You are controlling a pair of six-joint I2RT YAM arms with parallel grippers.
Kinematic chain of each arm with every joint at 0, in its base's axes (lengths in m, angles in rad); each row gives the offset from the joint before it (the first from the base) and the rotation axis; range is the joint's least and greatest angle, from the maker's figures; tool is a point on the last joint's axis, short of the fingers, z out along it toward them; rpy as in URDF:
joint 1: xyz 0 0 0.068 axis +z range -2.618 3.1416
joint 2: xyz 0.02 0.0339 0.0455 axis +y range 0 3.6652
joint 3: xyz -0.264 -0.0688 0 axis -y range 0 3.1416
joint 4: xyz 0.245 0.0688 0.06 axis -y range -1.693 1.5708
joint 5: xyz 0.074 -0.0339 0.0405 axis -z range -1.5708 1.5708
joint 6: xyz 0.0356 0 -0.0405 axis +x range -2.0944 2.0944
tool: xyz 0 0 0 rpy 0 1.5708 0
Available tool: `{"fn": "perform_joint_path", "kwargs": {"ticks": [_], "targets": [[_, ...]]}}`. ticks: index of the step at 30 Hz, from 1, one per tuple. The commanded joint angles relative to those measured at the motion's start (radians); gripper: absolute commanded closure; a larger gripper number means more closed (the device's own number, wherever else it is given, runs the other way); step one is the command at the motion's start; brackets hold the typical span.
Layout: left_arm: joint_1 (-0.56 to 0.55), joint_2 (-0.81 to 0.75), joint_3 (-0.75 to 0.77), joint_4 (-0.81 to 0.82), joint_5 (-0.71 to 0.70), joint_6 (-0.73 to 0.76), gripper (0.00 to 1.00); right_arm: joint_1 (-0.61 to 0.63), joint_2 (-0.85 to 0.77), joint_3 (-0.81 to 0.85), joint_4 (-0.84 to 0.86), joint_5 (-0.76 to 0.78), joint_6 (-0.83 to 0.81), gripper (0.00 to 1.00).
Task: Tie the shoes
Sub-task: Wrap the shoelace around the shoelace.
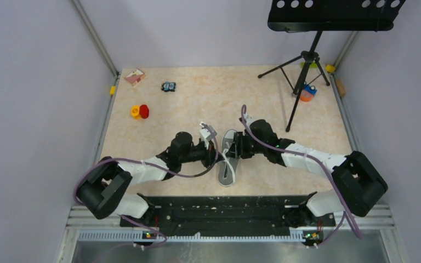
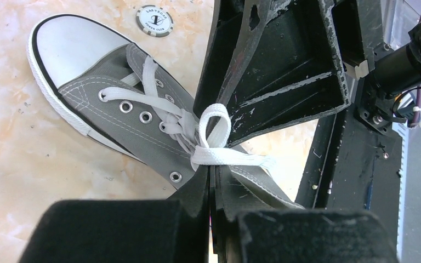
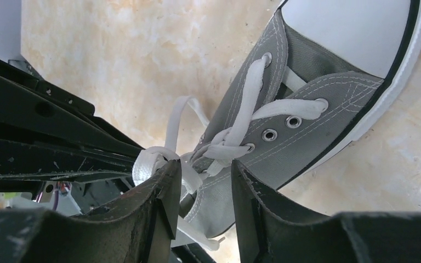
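Grey canvas sneaker point(image 1: 227, 171) is sitting on its sole on the beige marbled tabletop point(image 1: 197, 104), toward the near edge and midway across, with both arms reaching in from either side of it. Its white laces point(image 2: 215, 127) are running through the metal eyelets and crossing over the tongue, and one strand is standing up as a narrow loop above the lacing, with another strand wrapping around the loop's base.

In the left wrist view, the left gripper point(image 2: 211, 178) is sitting right at that wrapped base. Its fingers point(image 2: 197, 189) are pressing tightly together and pinching the lace where the loop begins, so the loop is rising straight out of the fingertips.

Facing it from the other side, the right gripper point(image 3: 205, 181) is hovering low over the lacing. Its fingers point(image 3: 164, 197) are standing partly apart, with the crossed strands and the sneaker's upper edge showing in the gap between them, and a bend of lace is lying over the tip of one finger.

Just beyond the white toe cap, a poker chip point(image 2: 154, 21) is lying flat on the table. At the far right a black music stand point(image 1: 334, 13) is standing on its tripod.
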Motion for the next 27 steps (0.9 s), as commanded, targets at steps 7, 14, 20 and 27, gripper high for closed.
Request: {"fn": "perform_joint_path", "kwargs": {"ticks": [7, 14, 20, 27], "targets": [[0.006, -0.017, 0.049, 0.004, 0.015, 0.021, 1.00, -0.001, -0.105, -0.026, 0.085, 0.023, 0.015, 0.67], [0.008, -0.012, 0.060, -0.002, 0.019, 0.026, 1.00, -0.001, -0.133, -0.049, 0.056, 0.029, -0.012, 0.74], [0.009, -0.009, 0.075, -0.014, 0.038, 0.033, 1.00, 0.013, -0.087, -0.025, 0.052, -0.029, -0.063, 0.61], [0.014, -0.010, 0.082, -0.026, 0.037, 0.039, 1.00, 0.015, -0.040, -0.009, 0.054, -0.029, -0.083, 0.75]]}}
